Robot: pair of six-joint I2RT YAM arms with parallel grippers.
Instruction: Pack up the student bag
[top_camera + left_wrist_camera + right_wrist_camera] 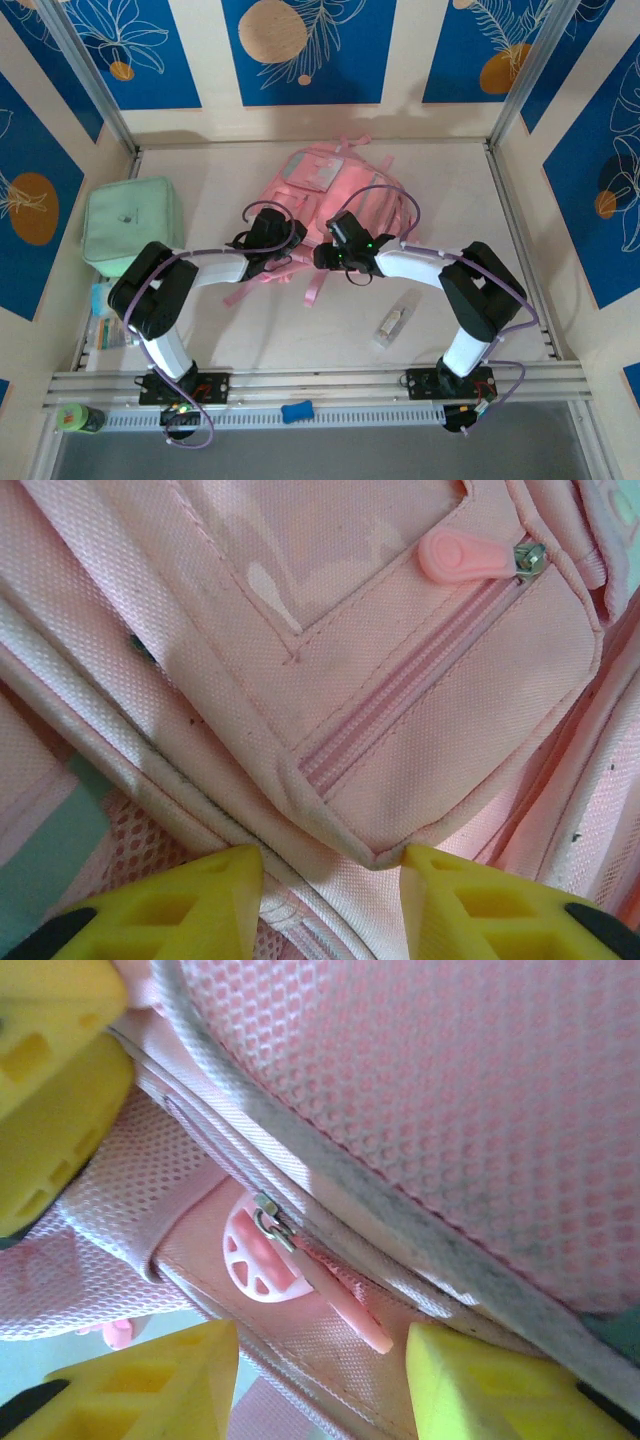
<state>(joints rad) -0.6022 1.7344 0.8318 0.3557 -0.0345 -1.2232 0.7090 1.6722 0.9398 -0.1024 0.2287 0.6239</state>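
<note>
Straddling the student bag (400, 680) pocket corner sits left end effector (330, 865).

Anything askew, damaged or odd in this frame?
Nothing damaged or spilled. The student bag lies rumpled with straps splayed, and its pale piping looks grimy with dark specks. A small clear item lies loose, apart from it.

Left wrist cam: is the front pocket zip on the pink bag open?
No, the zip on the student bag is meshed shut along its whole visible run, with the pink pull at its upper end.
</note>
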